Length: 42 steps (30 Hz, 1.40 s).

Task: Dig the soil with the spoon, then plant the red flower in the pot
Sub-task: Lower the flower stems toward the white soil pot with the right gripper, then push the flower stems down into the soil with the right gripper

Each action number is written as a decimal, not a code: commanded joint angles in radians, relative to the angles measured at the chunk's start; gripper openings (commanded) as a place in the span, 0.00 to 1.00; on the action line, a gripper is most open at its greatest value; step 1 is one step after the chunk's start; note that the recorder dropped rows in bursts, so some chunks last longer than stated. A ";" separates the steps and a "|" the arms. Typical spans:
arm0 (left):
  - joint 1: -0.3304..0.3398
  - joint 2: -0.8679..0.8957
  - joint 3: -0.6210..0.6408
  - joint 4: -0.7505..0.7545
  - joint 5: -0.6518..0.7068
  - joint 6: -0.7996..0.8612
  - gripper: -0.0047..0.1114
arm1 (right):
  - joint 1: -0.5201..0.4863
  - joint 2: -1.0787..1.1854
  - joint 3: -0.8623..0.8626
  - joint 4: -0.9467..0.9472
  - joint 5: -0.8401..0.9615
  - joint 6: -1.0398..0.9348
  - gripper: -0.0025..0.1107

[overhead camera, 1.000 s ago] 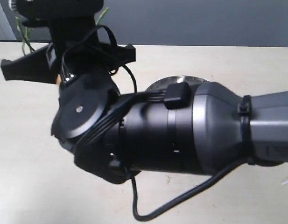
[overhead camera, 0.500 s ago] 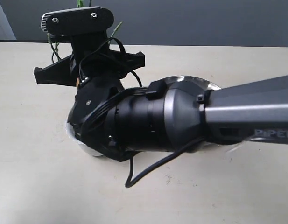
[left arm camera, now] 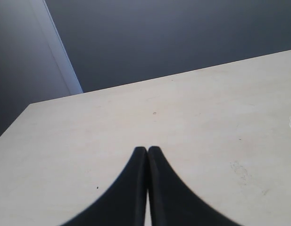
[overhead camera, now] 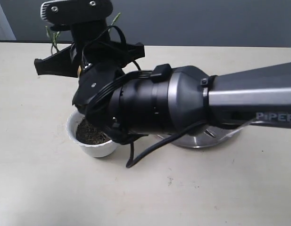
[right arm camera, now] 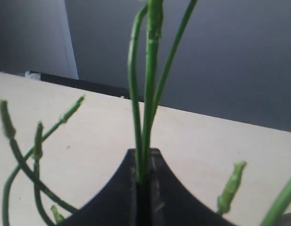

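The right arm has shifted, uncovering the pot and its soil.

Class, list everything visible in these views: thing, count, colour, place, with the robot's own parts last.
table: one, beige, under everything
pot: one, white, on table
soil: one mass, dark brown, in pot
plate: one, steel, on table right of pot, mostly hidden
flower stems: several, green, gripped in right hand
right arm: one, black and grey, across pot and plate
left hand: one, black, shut, empty
right hand: one, black, shut on stems
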 commanded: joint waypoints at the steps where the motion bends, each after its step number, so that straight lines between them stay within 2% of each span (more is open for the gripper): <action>1: -0.001 -0.004 0.000 -0.003 0.000 -0.003 0.04 | -0.038 -0.008 -0.008 -0.012 -0.037 0.063 0.02; 12: -0.001 -0.004 0.000 -0.003 0.000 -0.003 0.04 | -0.097 -0.014 -0.008 -0.012 -0.065 0.063 0.02; 21: -0.001 -0.004 0.000 -0.003 0.000 -0.003 0.04 | -0.106 -0.039 -0.008 -0.012 -0.322 0.063 0.02; 25: -0.001 -0.004 0.000 -0.003 0.000 -0.003 0.04 | -0.135 -0.046 -0.008 0.047 -0.362 0.006 0.02; 28: -0.001 -0.004 0.000 -0.003 0.000 -0.003 0.04 | -0.184 -0.053 -0.008 0.173 -0.504 -0.228 0.02; 32: -0.001 -0.004 0.000 -0.003 0.000 -0.003 0.04 | -0.247 -0.083 0.074 0.468 -0.942 -0.912 0.02; 34: -0.001 -0.004 0.000 -0.003 0.000 -0.003 0.04 | -0.266 -0.105 0.142 0.634 -1.108 -1.195 0.02; 36: -0.001 -0.004 0.000 -0.003 0.000 -0.003 0.04 | -0.278 -0.129 0.183 0.682 -1.156 -1.335 0.02; 39: -0.001 -0.004 0.000 -0.003 0.000 -0.003 0.04 | -0.289 -0.162 0.212 0.711 -1.166 -1.415 0.02; 42: -0.001 -0.004 0.000 -0.003 0.000 -0.003 0.04 | -0.289 -0.183 0.265 0.898 -1.307 -1.625 0.02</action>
